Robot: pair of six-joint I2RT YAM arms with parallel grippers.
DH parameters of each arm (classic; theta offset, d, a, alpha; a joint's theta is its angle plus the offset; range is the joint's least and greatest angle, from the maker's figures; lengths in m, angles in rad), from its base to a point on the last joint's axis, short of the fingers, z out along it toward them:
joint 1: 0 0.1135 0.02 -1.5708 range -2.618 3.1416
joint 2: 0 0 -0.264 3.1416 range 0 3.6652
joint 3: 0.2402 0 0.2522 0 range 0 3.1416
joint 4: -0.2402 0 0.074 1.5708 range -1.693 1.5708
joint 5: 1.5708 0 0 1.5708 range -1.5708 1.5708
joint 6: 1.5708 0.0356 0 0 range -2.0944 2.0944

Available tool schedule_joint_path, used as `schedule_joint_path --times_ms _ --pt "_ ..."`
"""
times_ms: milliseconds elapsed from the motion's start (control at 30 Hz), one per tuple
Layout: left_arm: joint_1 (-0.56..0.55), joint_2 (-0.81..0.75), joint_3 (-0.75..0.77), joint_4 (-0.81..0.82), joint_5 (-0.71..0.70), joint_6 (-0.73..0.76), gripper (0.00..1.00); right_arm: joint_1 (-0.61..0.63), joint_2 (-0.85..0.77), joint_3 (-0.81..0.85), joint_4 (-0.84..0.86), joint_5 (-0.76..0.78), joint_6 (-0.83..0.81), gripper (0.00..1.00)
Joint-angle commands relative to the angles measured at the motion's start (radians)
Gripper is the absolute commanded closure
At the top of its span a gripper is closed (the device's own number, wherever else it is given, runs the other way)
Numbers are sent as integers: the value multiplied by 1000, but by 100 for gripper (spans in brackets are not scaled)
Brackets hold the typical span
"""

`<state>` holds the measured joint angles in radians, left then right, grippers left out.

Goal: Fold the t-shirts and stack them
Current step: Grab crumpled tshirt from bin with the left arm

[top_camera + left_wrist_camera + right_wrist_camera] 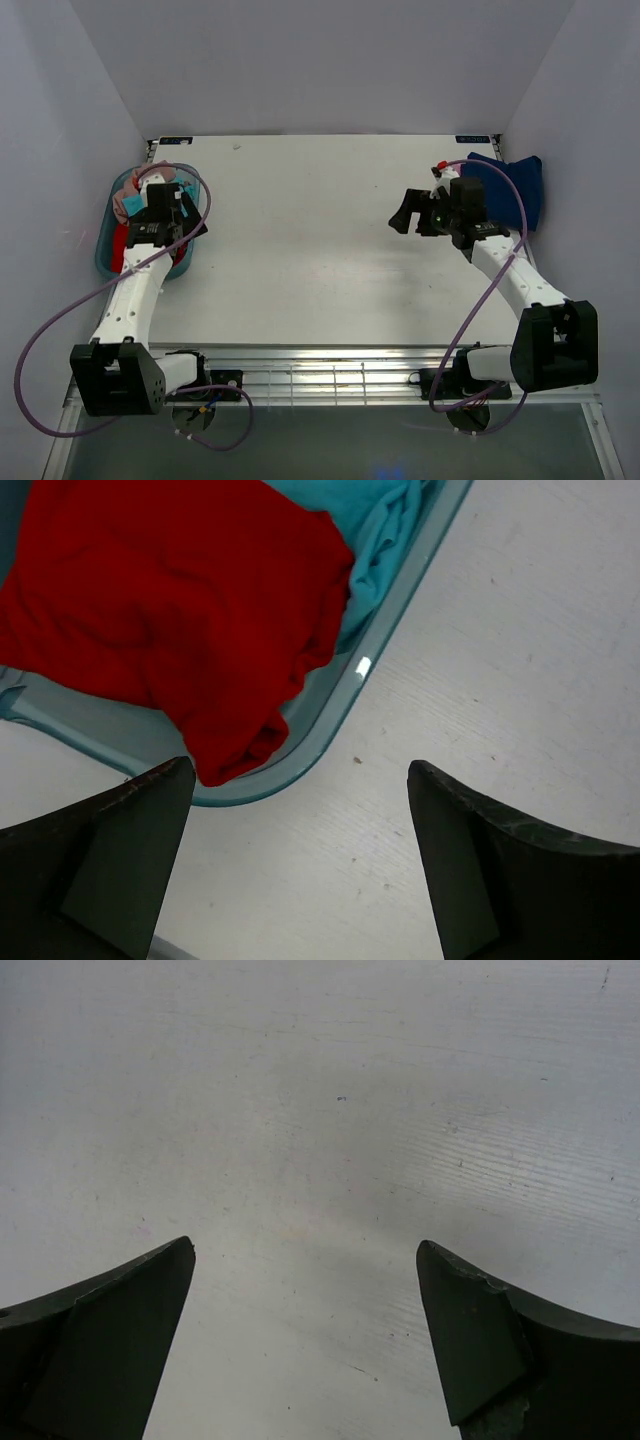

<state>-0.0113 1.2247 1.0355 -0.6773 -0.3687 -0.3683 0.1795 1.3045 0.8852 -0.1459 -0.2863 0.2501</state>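
Note:
A teal plastic tub [103, 250] at the table's left holds crumpled t-shirts: a red one [120, 255], pink cloth [126, 202] and a turquoise one [187, 190]. In the left wrist view the red shirt [170, 610] lies over the turquoise shirt [375, 540] inside the tub's rim [330, 735]. My left gripper [300, 770] is open and empty, above the tub's edge and the table beside it; it also shows in the top view [192, 226]. A navy blue shirt [512, 185] lies folded at the back right. My right gripper [403, 213] is open and empty over bare table [320, 1110], left of the navy shirt.
The white table [300, 260] runs between the tub and the navy shirt. Purple cables loop from both arms. White walls close in the back and sides. A metal rail with the arm bases runs along the near edge.

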Motion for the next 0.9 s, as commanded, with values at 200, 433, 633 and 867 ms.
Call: schedule_joint_path --times_ms 200,433,633,867 --pt "106 -87 -98 62 22 0 5 18 -28 -31 60 -16 -21 4" --pt "154 -62 -192 145 36 -4 12 18 -79 -92 60 -7 -38 4" --pt "174 -31 -192 205 71 -6 12 18 -105 -112 68 7 -43 4" --pt "175 33 -172 231 74 2 28 18 -77 -109 77 -2 -25 4"
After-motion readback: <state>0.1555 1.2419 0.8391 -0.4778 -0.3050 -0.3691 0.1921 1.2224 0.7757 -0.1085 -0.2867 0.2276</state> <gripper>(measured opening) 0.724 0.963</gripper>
